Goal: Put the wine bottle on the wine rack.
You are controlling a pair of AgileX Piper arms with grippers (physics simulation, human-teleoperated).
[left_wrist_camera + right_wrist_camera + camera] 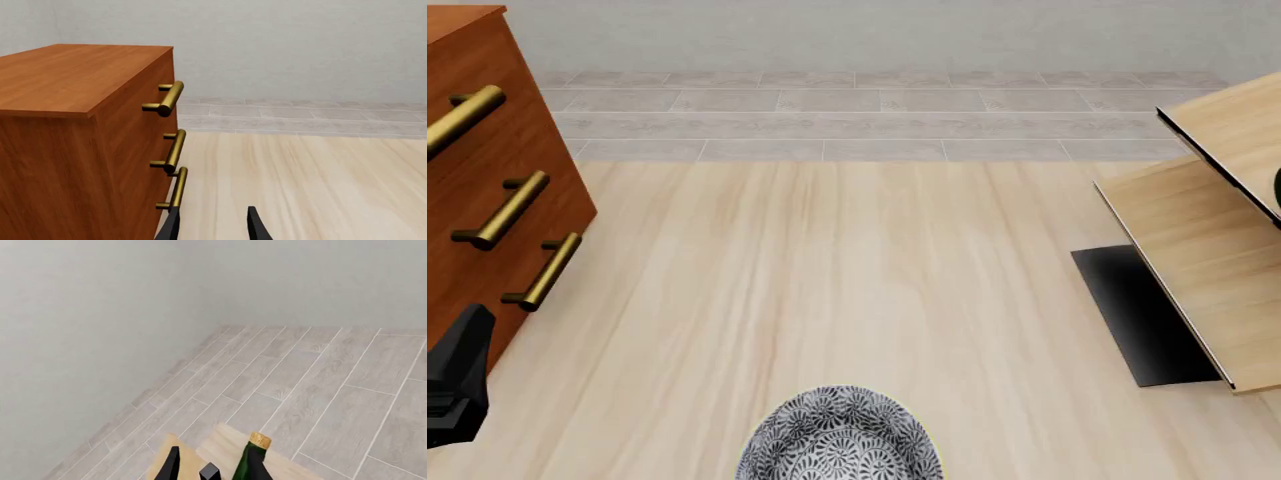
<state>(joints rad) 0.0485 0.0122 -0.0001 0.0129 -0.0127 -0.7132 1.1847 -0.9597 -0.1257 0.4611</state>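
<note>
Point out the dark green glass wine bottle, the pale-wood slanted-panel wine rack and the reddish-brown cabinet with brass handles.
Dark green glass wine bottle [252, 464]: right wrist view, on its neck below the tan cork.
Pale-wood wine rack [1201, 235]: front view, on a slanted panel.
Reddish-brown cabinet [73, 75]: left wrist view, on its top face.

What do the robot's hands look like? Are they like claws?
A bit like claws, yes. Each gripper has two thin black fingers that narrow to points. You can see the left gripper in the left wrist view and the right gripper in the right wrist view. In the front view, a chunky, blocky black piece of the left arm peeks in. No cables or markings show.
</note>
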